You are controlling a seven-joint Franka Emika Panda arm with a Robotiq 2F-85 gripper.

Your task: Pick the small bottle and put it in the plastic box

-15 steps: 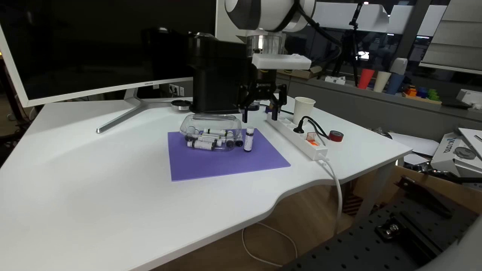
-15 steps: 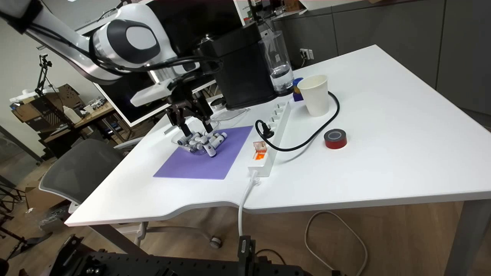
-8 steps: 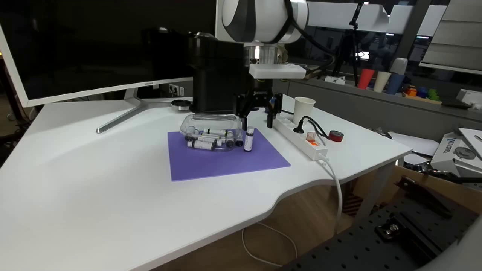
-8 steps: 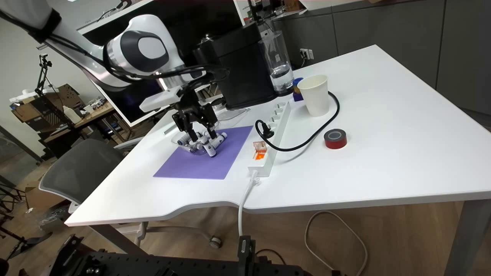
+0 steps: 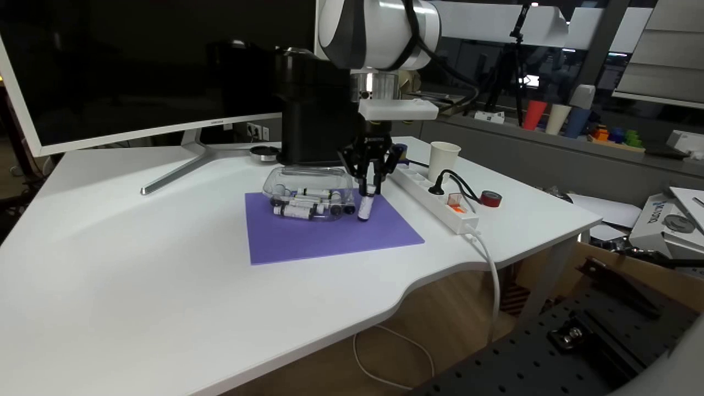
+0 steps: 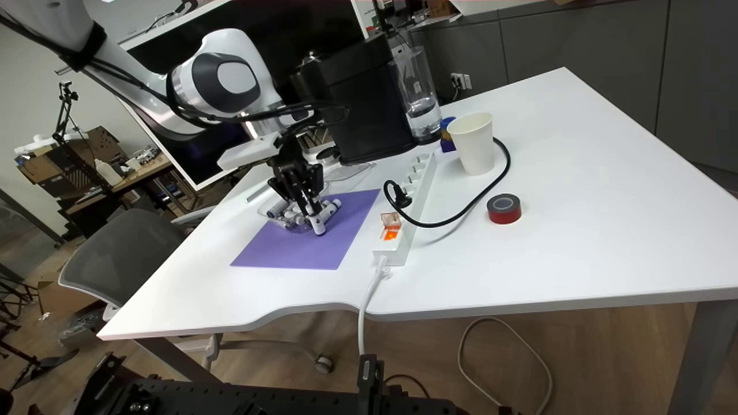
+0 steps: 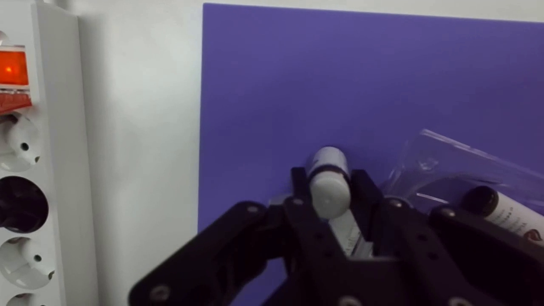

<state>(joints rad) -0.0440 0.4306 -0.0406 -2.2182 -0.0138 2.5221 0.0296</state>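
The small bottle [image 5: 366, 209], white-labelled with a white cap, stands slightly tilted on the purple mat [image 5: 330, 242]. My gripper [image 7: 330, 175] is shut on it near the cap; in the wrist view one finger [image 7: 300, 182] presses from each side. The bottle's base appears to rest on the mat or hang just above it; I cannot tell which. Close beside it is the clear plastic box [image 5: 308, 172], its lid side raised, with several similar bottles lying inside. In the wrist view the box's transparent edge [image 7: 463, 147] shows right of the gripper.
A white power strip [image 5: 434, 201] with a plugged black cable runs beside the mat. Near it are a paper cup [image 6: 474, 144] and a red tape roll [image 6: 504, 208]. Behind the box rise a tall black machine [image 5: 316, 110] and a wide monitor [image 5: 137, 60].
My gripper has come down over the upright bottle and its fingers have shut around the bottle's upper part. The bottle now leans slightly. The plastic box has not moved.
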